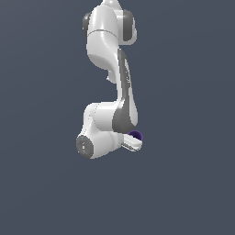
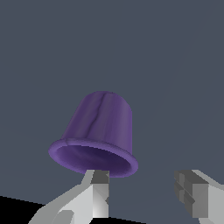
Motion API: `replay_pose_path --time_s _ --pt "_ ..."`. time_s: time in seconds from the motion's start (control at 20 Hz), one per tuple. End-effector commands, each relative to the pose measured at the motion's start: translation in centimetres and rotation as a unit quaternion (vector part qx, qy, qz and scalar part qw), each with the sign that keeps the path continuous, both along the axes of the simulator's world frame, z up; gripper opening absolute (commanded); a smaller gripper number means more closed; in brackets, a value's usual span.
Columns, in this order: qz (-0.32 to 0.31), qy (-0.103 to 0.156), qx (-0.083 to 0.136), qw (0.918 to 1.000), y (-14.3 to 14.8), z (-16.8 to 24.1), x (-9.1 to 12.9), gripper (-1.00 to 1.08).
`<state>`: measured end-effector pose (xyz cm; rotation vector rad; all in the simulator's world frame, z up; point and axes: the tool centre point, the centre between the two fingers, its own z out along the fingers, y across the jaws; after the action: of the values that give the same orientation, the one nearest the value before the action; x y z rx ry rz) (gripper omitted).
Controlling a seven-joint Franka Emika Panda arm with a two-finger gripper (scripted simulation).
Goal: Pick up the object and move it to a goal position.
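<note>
Closest to your wrist cam you've got the grey two-finger gripper [image 2: 144, 192], fingers spread wide, one fingertip [image 2: 99, 186] right at the rim of the small purple flared cup [image 2: 101, 127]. Can't tell if it's actually touching, and nothing is clamped. The cup's hollow mouth faces the camera, closed end pointing away; nothing visible inside. From the exterior view, the cup [image 1: 136, 135] peeks out beside the white arm's [image 1: 110, 92] wrist.

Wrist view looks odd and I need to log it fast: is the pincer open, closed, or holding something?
Pincer: open, fingers spread, holding nothing; the small purple flared cup lies near one finger, ungripped.
</note>
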<state>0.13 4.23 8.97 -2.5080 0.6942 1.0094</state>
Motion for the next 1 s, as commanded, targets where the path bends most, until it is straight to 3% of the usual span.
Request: replay_pose_path --time_s 0.0,0.95 --pt "-0.003 0.007 0.005 1.0000 0.2 0.0 0.0 0.28" --pt "-0.004 0.010 0.006 0.9999 1.6 -1.9 -1.7 0.28"
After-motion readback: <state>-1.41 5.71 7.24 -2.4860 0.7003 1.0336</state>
